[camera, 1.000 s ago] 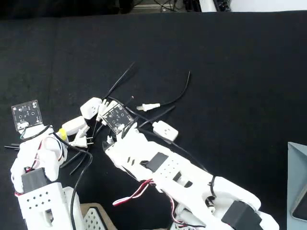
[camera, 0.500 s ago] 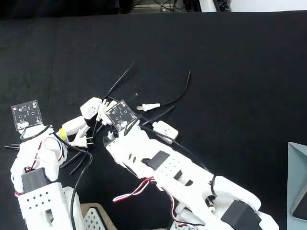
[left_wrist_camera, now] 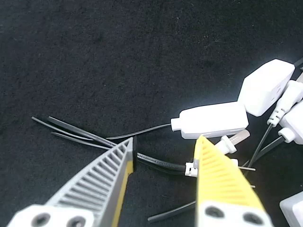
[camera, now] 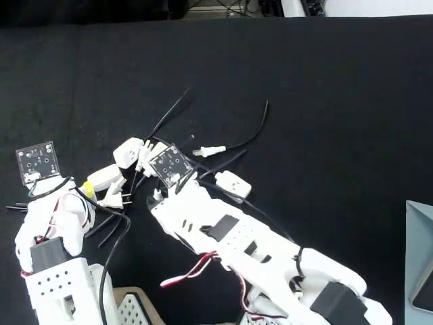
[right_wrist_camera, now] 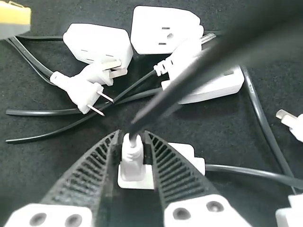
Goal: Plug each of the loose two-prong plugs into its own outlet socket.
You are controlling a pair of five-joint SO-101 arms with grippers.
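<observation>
The right hand has its two black ribbed fingers clamped on a small white moulded plug, gripping its smooth sides just below where the stiff black cord leaves it. The plug stands with its long axis in line with the fingers, nose-down on a flat white plastic outlet block that lies directly beyond the fingertips. As I judge it, the coming push runs straight along the hand's own line into the block's face. The prongs are hidden, and I cannot tell how deep they sit. This arm is plainly the nearer one, since it holds the plug right at its socket.

Farther out a tangle lies on the black matte bench: a loose white plug with two bare metal prongs, a rounded white outlet cube and a long white socket bar, all glossy hard plastic among thin rubbery black cords.

The left hand sits well apart from that work, its grey finger and yellow finger spread wide over a thin black wire — nothing is gripped — with a long white extension socket just beyond its tips
</observation>
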